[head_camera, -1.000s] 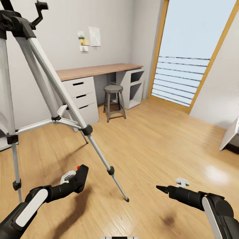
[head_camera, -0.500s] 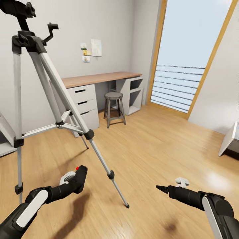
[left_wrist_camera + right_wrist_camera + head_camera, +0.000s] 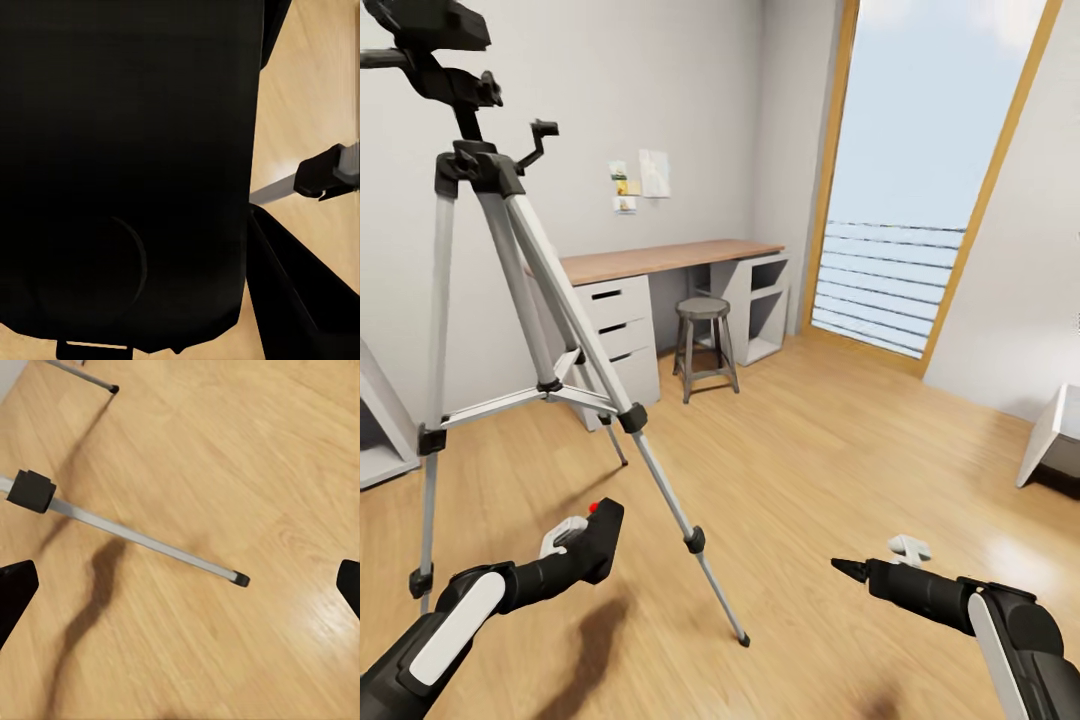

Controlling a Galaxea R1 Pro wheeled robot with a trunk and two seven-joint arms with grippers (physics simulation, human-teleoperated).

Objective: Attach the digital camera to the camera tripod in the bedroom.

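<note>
Tilting upward, the head camera now takes in more of the tripod and its head, while the camera [image 3: 598, 538] hangs low by its near leg, clamped in the left tool [image 3: 582, 538]. Rigid, light and smooth-sided, it is probably best held across its body. The right tool [image 3: 852, 569] looks spread and empty over the floor [image 3: 840, 440].

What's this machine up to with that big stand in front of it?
The robot holds a small black digital camera in its left gripper, low above the wood floor. The camera tripod stands just ahead to its left, its black head high above the camera and bare. The right gripper is open, holding nothing.
</note>
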